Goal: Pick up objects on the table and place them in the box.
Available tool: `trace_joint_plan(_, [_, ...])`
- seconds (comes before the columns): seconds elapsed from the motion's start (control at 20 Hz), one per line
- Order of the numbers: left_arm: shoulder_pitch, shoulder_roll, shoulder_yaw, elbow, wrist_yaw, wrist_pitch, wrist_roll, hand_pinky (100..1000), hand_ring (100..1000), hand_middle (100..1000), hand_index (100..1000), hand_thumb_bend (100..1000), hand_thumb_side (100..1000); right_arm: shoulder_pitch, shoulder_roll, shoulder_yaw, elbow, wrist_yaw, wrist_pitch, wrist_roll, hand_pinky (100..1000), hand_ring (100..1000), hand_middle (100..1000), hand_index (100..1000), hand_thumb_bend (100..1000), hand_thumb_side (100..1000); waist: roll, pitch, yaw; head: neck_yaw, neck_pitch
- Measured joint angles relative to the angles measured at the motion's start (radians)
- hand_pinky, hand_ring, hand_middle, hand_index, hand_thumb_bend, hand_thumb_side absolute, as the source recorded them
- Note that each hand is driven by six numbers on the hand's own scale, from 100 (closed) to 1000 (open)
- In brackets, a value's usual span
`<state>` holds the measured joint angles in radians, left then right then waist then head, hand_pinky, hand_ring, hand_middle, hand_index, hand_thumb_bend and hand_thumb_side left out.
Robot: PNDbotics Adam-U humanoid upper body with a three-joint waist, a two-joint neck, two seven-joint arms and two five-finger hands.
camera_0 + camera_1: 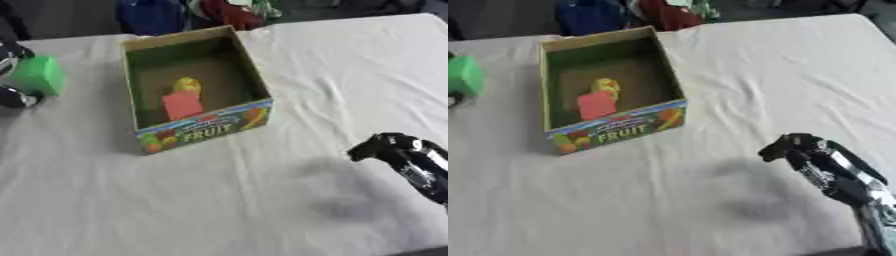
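Left hand sits at the far left edge of the frame, mostly cut off, its dark fingers wrapped around a bright green block that it holds above the bench, well to the left of the box. Over at the lower right of the frame the right hand hangs just above the white cloth with its fingers curled in and nothing in them; a soft shadow lies on the cloth to its left.

That box stands in the upper middle of the frame, open at the top, cardboard with green inner walls and a colourful front panel reading "FRUIT". Inside it, near the front wall, lies a flat red piece, and touching it just behind is a yellow rounded piece with a reddish spot. The white cloth covers the whole bench and is creased to the right of the box. Some blue and red things show at the far edge, too blurred to make out.
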<state>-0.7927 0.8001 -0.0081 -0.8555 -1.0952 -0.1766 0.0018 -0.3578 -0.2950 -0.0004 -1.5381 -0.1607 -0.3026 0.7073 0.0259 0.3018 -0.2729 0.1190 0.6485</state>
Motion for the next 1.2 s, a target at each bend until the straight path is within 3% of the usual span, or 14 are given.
trace_joint_plan(0.35, [0.001, 0.0, -0.01, -0.063, 0.068, -0.016, 0.004, 636, 549, 535, 707, 274, 100, 0.004, 0.0, -0.002, 0.0, -0.003, 0.004, 0.002, 731, 745, 592, 661, 100, 611, 0.001, -0.033, 0.021, -0.001, 0.0])
trace_joint_plan(0.8, [-0.02, -0.006, -0.081, -0.266, 0.2, -0.055, -0.051, 632, 536, 521, 707, 243, 100, 0.008, 0.0, -0.005, 0.0, -0.018, 0.016, 0.012, 731, 745, 592, 661, 100, 591, 0.001, -0.072, 0.046, -0.004, 0.001])
trace_joint_plan(1.2, [-0.099, -0.11, -0.177, -0.367, 0.242, -0.101, -0.127, 631, 541, 529, 713, 239, 139, 0.013, 0.001, -0.004, 0.003, -0.026, 0.018, 0.019, 731, 745, 592, 661, 100, 595, -0.007, -0.08, 0.033, 0.006, 0.002])
